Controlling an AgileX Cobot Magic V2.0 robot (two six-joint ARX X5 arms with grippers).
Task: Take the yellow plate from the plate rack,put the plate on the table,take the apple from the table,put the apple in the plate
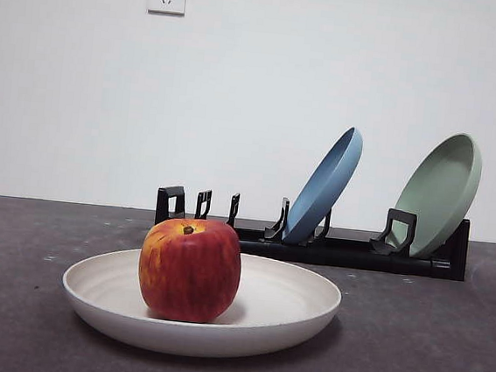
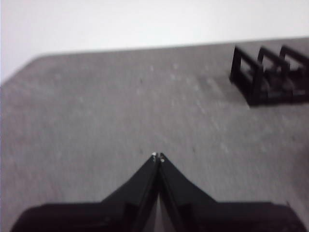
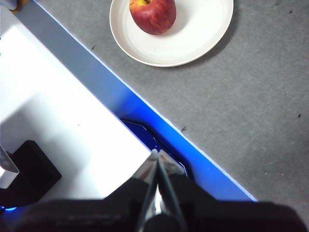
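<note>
The red apple with yellow-orange streaks [image 1: 190, 269] sits upright in the large round cream matte plate [image 1: 289, 309], left of its centre, at the lower middle of the front frame on the dark grey tabletop [image 1: 426, 344]. The apple looks firm, smooth and apt to roll, best gripped across its widest girth; the plate seems stiff and light, best taken by its raised rim. Behind stands the long black pronged plate rack [image 1: 348, 247], holding a tilted blue plate [image 1: 325, 186] and a sage-green plate [image 1: 441, 192], well apart from the cream plate; nothing blocks access. The left gripper [image 2: 158, 156] and the right gripper [image 3: 158, 153] both have jaws together, holding nothing.

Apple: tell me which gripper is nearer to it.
Right, probably. The right gripper views the apple in the cream plate from a distance; the left gripper sees only table and rack.
</note>
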